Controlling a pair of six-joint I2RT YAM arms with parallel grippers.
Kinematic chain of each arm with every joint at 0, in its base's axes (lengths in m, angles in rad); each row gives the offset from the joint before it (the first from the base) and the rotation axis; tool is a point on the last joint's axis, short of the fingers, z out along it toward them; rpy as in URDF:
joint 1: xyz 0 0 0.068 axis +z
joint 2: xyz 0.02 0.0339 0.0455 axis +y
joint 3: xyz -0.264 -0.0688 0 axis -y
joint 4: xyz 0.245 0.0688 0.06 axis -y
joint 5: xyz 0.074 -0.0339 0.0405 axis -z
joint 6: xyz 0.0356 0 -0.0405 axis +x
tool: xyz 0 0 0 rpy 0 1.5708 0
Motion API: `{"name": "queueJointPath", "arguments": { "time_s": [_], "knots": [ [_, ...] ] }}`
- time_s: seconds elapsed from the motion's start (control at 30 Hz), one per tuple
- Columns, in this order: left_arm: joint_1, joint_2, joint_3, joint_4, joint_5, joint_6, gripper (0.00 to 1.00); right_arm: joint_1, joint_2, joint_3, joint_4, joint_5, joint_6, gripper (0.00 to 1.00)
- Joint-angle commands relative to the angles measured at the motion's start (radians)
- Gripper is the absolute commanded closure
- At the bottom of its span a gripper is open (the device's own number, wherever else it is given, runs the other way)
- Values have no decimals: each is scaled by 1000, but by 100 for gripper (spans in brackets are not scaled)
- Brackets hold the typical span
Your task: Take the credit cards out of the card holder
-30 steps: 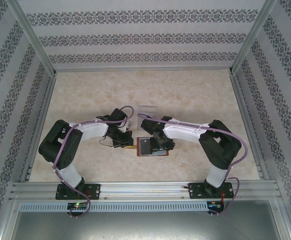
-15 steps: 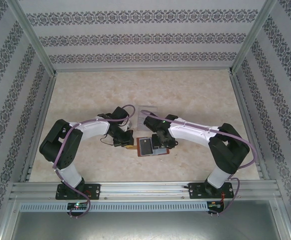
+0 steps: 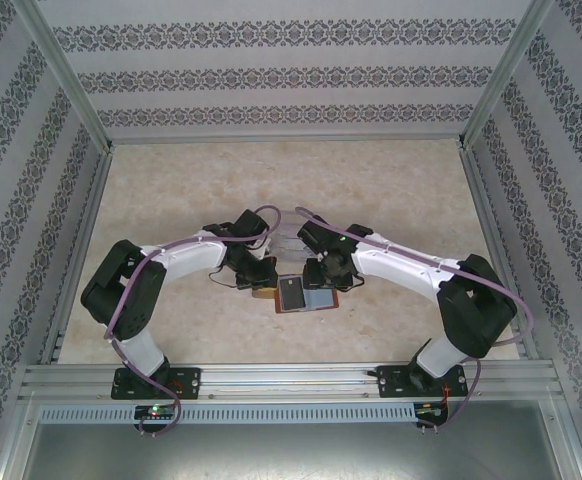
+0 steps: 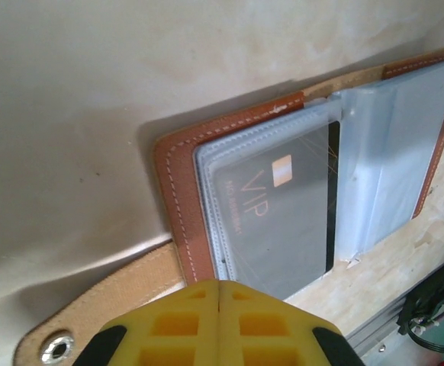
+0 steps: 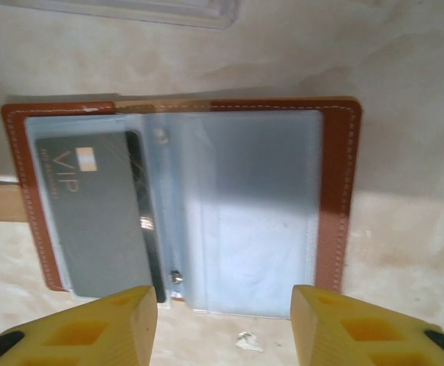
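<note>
Card holder [image 5: 336,191] apparently lies just beneath right pincer [image 5: 222,309].

Black-and-white arms [image 3: 186,258], purple cables [image 3: 119,318], yellow tool fingers [image 5: 92,324].

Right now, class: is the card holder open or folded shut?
Open: card holder lies spread flat, sleeves and dark card showing.

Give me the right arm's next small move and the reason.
Probably shift the right gripper sideways toward the dark VIP card and lower onto its inner edge. The card holder lies open on the table with that card tucked inside. The right jaws stand open over the pale sleeves, not the card. The left gripper, shut, sits at the strap side.
</note>
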Motion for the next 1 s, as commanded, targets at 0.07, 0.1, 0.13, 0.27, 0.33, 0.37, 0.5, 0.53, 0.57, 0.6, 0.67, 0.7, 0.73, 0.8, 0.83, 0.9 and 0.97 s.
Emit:
{"name": "queueJointPath", "arguments": {
  "time_s": [0.07, 0.1, 0.13, 0.27, 0.33, 0.37, 0.5, 0.53, 0.57, 0.6, 0.67, 0.7, 0.73, 0.8, 0.83, 0.9, 0.97],
  "knots": [
    [-33, 17, 8, 47, 33, -52, 97, -22, -6, -56, 143, -140, 31, 55],
    [-39, 24, 7, 54, 33, -56, 98, -23, 1, -59, 159, -155, 34, 56],
    [-42, 30, 5, 59, 37, -58, 99, -25, 9, -61, 175, -170, 36, 57],
    [-50, 47, 1, 74, 39, -63, 100, -27, 42, -64, 221, -209, 44, 61],
    [-52, 56, -6, 80, 36, -63, 100, -26, 65, -64, 239, -224, 44, 64],
    [-51, 61, -8, 82, 35, -63, 100, -27, 74, -62, 244, -229, 44, 64],
    [-51, 81, -13, 74, 23, -52, 100, -26, 103, -58, 264, -243, 44, 65],
    [-51, 81, -15, 70, 16, -49, 100, -26, 109, -59, 269, -247, 44, 65],
    [-51, 81, -15, 66, 10, -47, 100, -26, 113, -57, 272, -249, 43, 65],
    [-52, 81, -15, 60, 6, -42, 100, -26, 117, -56, 275, -253, 44, 66],
    [-51, 81, -13, 48, -4, -36, 100, -27, 123, -60, 285, -261, 44, 67],
    [-51, 81, -12, 44, -9, -35, 100, -27, 126, -61, 289, -264, 44, 68],
    [-52, 81, -12, 42, -11, -33, 100, -26, 129, -61, 292, -265, 44, 69],
    [-51, 81, -13, 36, -14, -31, 100, -26, 135, -64, 297, -269, 44, 70],
    [-51, 81, -12, 35, -18, -29, 100, -27, 140, -66, 299, -269, 44, 70],
    [-51, 79, -11, 30, -21, -28, 100, -26, 145, -70, 305, -268, 46, 70],
    [-52, 77, -9, 25, -23, -24, 100, -26, 151, -72, 306, -264, 45, 70]
  ]
}}
